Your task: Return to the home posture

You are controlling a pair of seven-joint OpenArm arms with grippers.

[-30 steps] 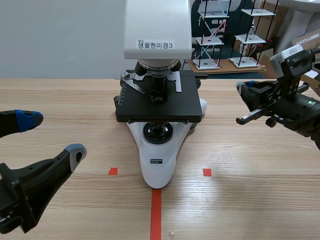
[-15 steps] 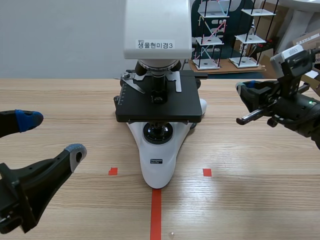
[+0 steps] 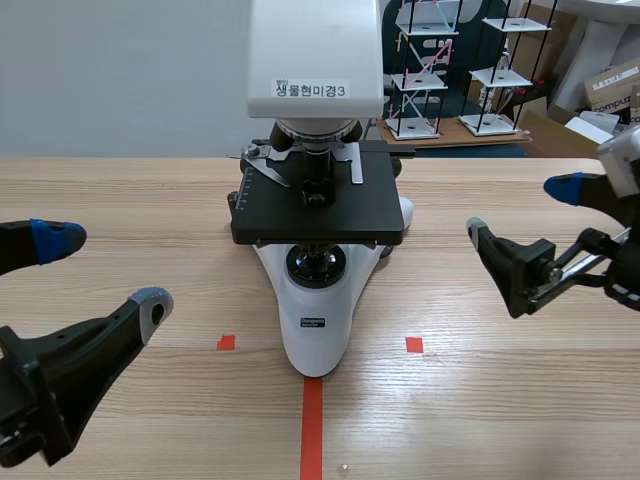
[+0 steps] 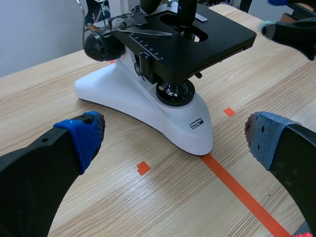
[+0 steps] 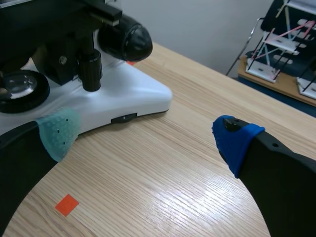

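The left gripper (image 3: 103, 270) is hanging low over the near-left corner of the pale wooden table (image 3: 500, 400), its two padded fingers spread wide with nothing between them. The right gripper (image 3: 521, 210) is hovering by the table's right edge, equally spread and empty. Between them, the white-bodied microscope with a black square stage (image 3: 318, 200) is standing at the table's middle, toward the far edge. The likeliest trouble, as I am judging it, is coming from the right side. Its grey-green-padded finger is pointing toward the microscope's foot and focus knob, so any inward swing while folding home would be risking a knock that shifts or tips the instrument. The left fingers are sitting low enough that a dropping wrist could be scraping the wood. The white label (image 3: 311, 89) on the microscope head is reading "생물현미경3". The small dark badge (image 3: 314, 322) on the base is carrying writing too small to read.
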